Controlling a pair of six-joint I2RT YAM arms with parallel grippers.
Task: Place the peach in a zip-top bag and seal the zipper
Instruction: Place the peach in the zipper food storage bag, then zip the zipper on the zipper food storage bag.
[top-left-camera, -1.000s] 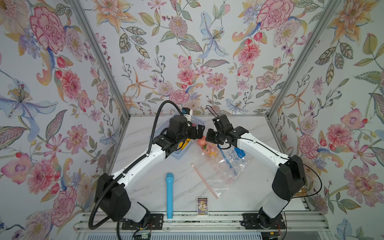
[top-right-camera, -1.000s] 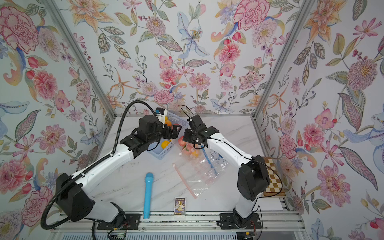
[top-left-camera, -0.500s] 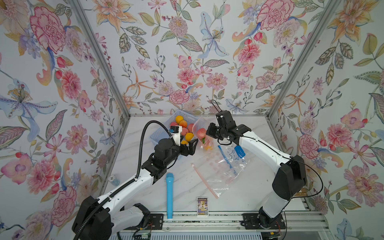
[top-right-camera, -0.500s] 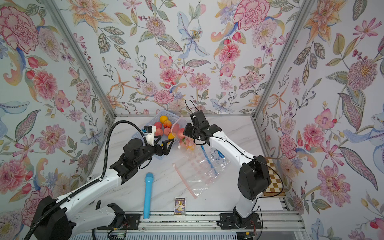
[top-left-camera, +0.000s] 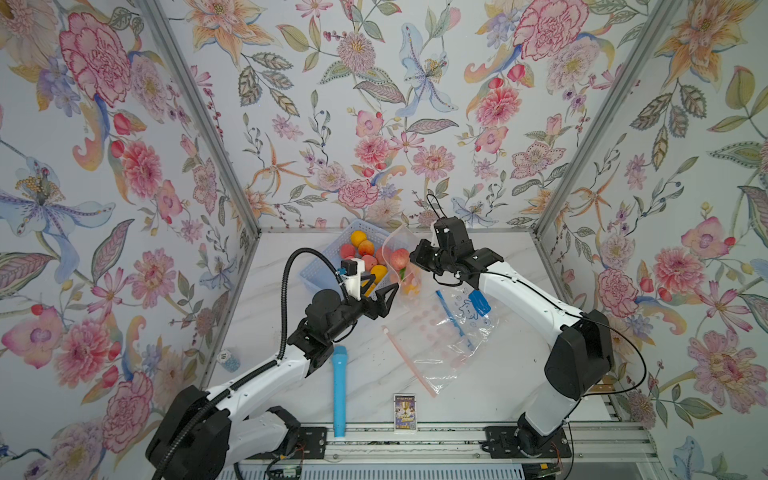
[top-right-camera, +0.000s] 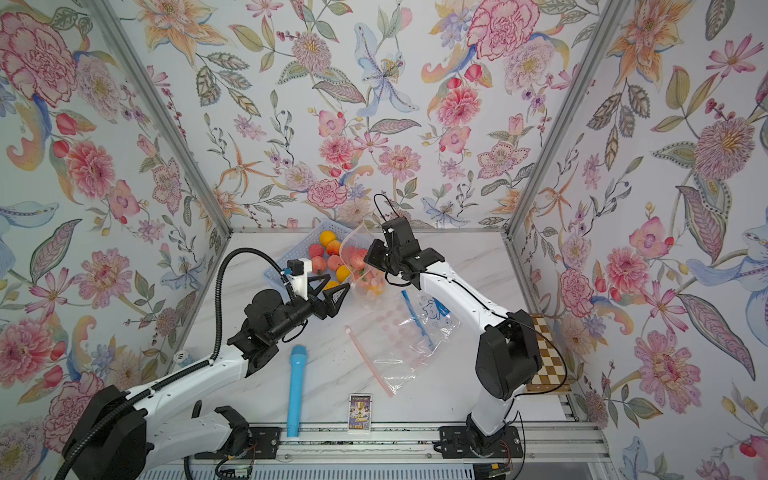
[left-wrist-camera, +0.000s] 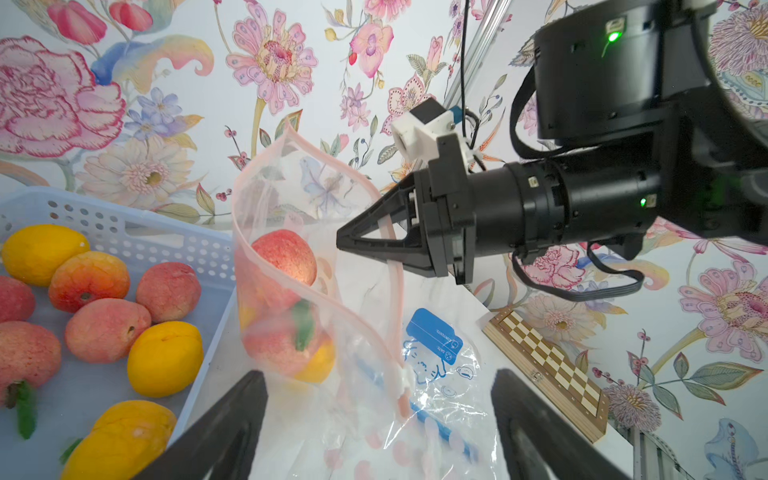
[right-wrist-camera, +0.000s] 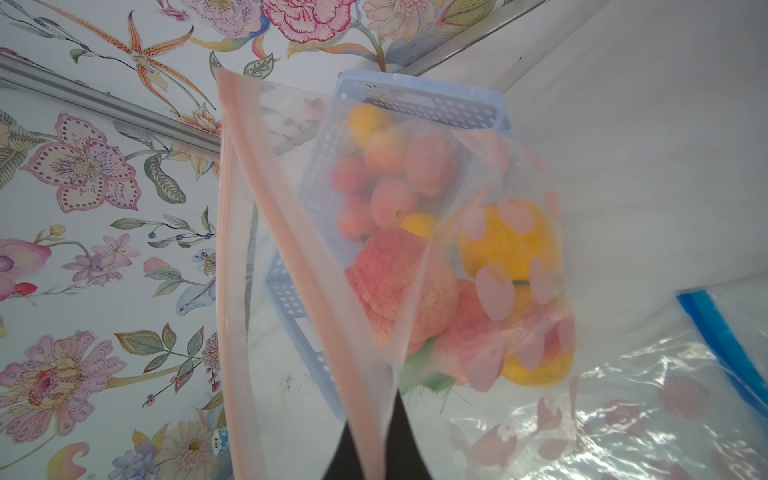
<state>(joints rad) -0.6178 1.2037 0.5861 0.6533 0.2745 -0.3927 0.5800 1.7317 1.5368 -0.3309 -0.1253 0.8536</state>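
A clear zip-top bag (top-left-camera: 405, 272) with pink hearts stands beside the basket, its pink zipper rim (left-wrist-camera: 291, 141) gaping open. A peach (left-wrist-camera: 286, 257) lies inside it on top of other fruit, and it shows again in the right wrist view (right-wrist-camera: 395, 282). My right gripper (top-left-camera: 415, 255) is shut on one side of the rim and holds it up, as both the left wrist view (left-wrist-camera: 345, 241) and its own view (right-wrist-camera: 374, 440) show. My left gripper (top-left-camera: 384, 293) is open and empty, in front of the bag and apart from it (left-wrist-camera: 376, 382).
A blue perforated basket (top-left-camera: 320, 266) of peaches and yellow fruit sits at the back left of the bag. More clear bags (top-left-camera: 449, 332) lie flat in the middle. A blue cylinder (top-left-camera: 340, 390) and a card (top-left-camera: 404, 409) lie near the front edge, a chessboard (top-right-camera: 544, 353) at the right.
My left arm has drawn back from the bag's mouth toward the front, empty. The right gripper has lifted the bag's rim a little toward the back.
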